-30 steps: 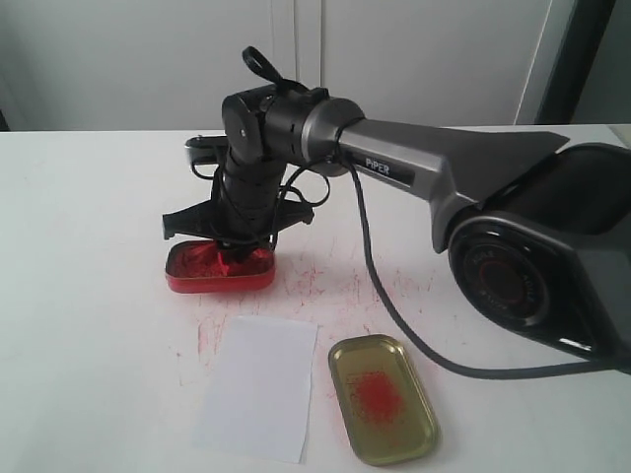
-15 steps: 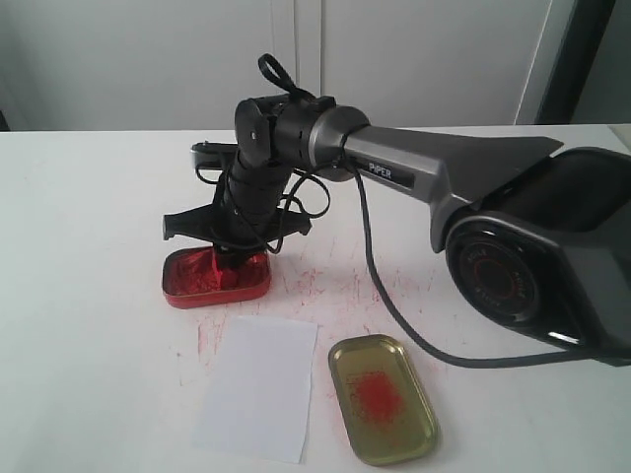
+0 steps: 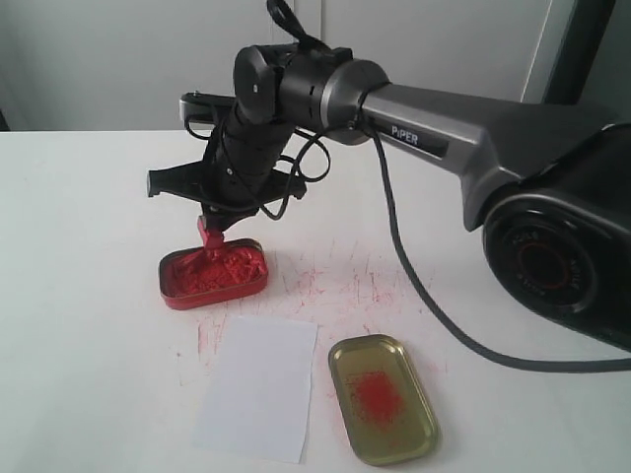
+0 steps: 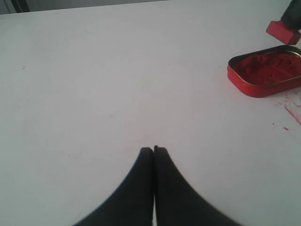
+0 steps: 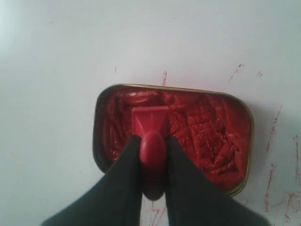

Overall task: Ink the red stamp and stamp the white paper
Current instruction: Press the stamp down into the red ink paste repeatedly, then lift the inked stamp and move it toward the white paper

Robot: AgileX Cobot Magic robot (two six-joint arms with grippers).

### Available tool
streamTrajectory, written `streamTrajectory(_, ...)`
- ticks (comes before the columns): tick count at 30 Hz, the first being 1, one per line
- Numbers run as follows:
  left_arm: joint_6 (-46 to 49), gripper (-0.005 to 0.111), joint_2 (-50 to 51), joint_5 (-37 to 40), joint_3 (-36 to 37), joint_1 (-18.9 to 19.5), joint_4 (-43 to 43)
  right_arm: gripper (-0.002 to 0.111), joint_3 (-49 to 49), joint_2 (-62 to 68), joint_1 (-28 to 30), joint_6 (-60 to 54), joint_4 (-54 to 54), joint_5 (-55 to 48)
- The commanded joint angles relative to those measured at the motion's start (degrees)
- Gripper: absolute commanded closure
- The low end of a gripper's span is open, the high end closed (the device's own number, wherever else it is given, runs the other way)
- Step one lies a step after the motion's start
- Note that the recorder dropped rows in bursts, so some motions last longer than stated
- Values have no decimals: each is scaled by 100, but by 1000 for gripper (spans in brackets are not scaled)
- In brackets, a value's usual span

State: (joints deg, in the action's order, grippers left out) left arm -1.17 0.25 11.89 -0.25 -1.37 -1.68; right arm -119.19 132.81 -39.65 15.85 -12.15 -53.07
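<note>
Inking looks done; stamping remains.
Right tool (image 5: 151,140) pinches small red plastic stamp (image 3: 210,238) above red rounded rectangular ink tin (image 3: 197,297); plain white paper sheet (image 3: 258,387) lies unmarked toward tabletop's (image 3: 79,246) near edge; left tool (image 4: 154,149) pressed together.

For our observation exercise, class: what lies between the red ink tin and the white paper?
Nothing solid: only bare table with faint red smears separates the red ink tin and the white paper, shown in the exterior view.

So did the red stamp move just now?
Yes. The red stamp, pinched in the right gripper, went up: it was down in the red ink tin and now sits higher over it.
</note>
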Motion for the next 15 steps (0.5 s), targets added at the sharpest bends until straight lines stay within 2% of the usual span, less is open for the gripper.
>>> streamTrajectory(1,-14,107,-25,-29,25,7,2,108,-11,-205,28,-61,61,-182)
streamTrajectory(8,-14,107,-25,-29,25,7,2,108,0,-510,-38,-61,691,-1133)
streamTrajectory(15,-14,107,-25,-29,25,7,2,108,0,-655,-675,81,1554,-1568)
